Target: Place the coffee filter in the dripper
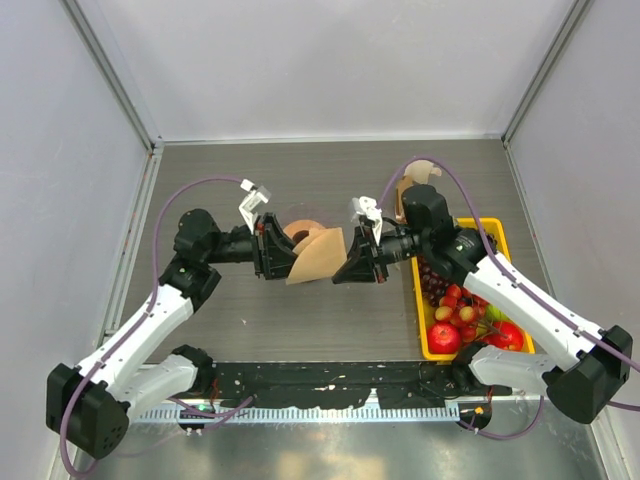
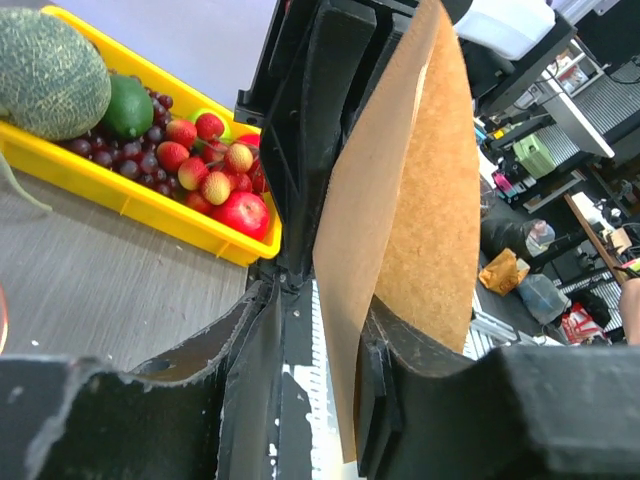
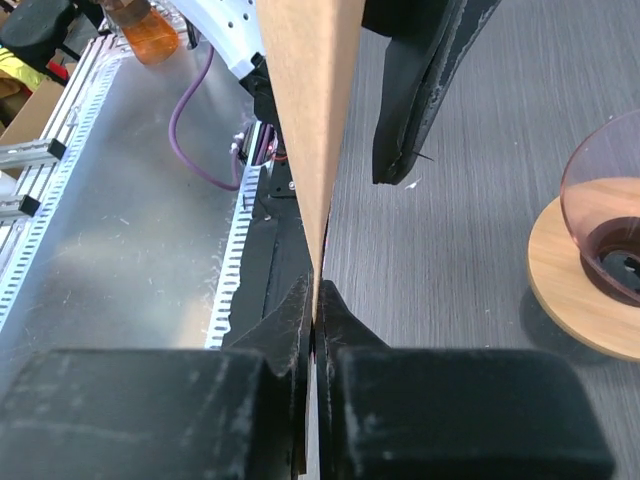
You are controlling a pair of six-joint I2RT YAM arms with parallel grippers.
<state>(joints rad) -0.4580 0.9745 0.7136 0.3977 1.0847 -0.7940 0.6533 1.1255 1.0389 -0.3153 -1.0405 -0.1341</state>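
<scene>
Above the surface (image 1: 250,310), between my two arms, the coffee filter (image 1: 318,255) hangs in the air on the near side of the dripper (image 3: 590,260), not yet in it. My right tool (image 3: 316,300) is pinched shut on one thin edge. My left tool (image 1: 280,250) stands open, the paper only leaning on one finger. With so little held, the sheet may sag, twist or slip, or catch on that finger. Both arms reach inward, wrists level, tools facing each other.
</scene>
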